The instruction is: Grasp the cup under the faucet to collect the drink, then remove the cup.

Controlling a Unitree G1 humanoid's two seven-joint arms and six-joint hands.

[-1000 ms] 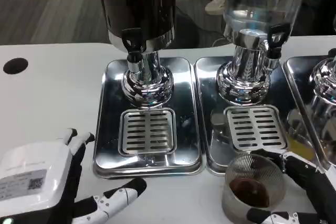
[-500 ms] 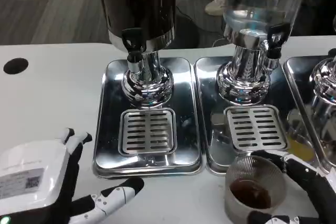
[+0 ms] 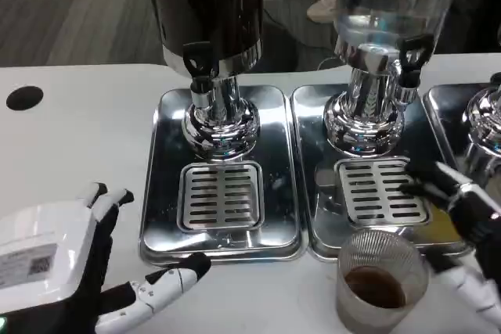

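Filled cup stands off the trays as the robot's hands flank it.

The ribbed cup (image 3: 381, 281), with dark drink in its bottom, stands on the white table (image 3: 78, 123) at its near edge, just in front of the middle drip tray (image 3: 313, 154) and away from the faucet (image 3: 198, 64) of the dark dispenser (image 3: 210, 5). The right hand (image 3: 468, 228) hovers beside the cup with fingers spread and nothing in them; the left hand (image 3: 82, 267) waits with fingers wide near the left tray (image 3: 156, 193). Collection and removal look done; the next move would call only for drawing the right hand clear. Open table lies to the left; tray rims crowd the far side.
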